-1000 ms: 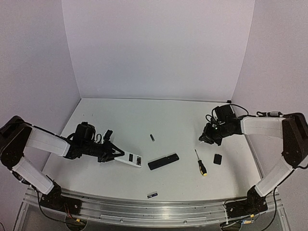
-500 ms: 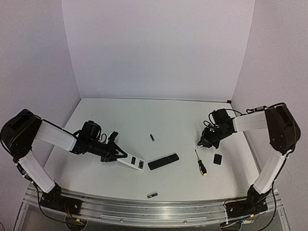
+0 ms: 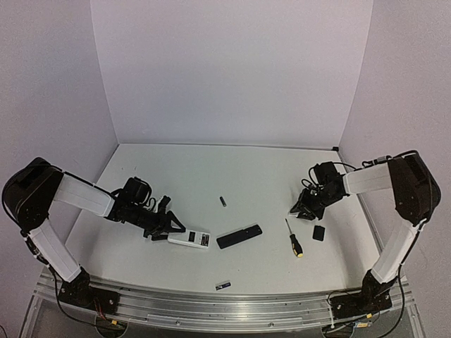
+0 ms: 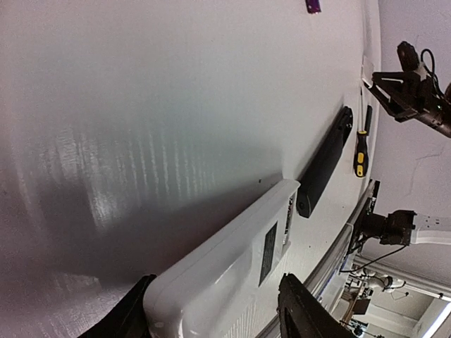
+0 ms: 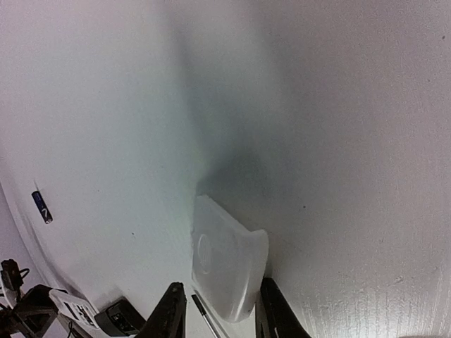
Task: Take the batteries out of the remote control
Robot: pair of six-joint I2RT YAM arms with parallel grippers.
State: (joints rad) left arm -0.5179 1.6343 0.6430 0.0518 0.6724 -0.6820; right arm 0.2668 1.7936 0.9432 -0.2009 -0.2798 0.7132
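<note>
1. We see the left pincer (image 4: 218, 285) opening around the white remote (image 4: 257, 236). The remote's free end lies just beside the black remote (image 3: 239, 236) on the worktop (image 3: 211, 176).
2. The right pincer (image 5: 220, 283) is opening around a pale plastic piece (image 5: 229, 264), well right of the black remote.
3. The far battery (image 3: 223, 201) lies beyond the black remote. The near battery (image 3: 223, 285) lies on its arm-base side.

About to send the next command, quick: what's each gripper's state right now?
Left gripper: opening around the end of the white remote.
Right gripper: opening around a white plastic cover.
</note>
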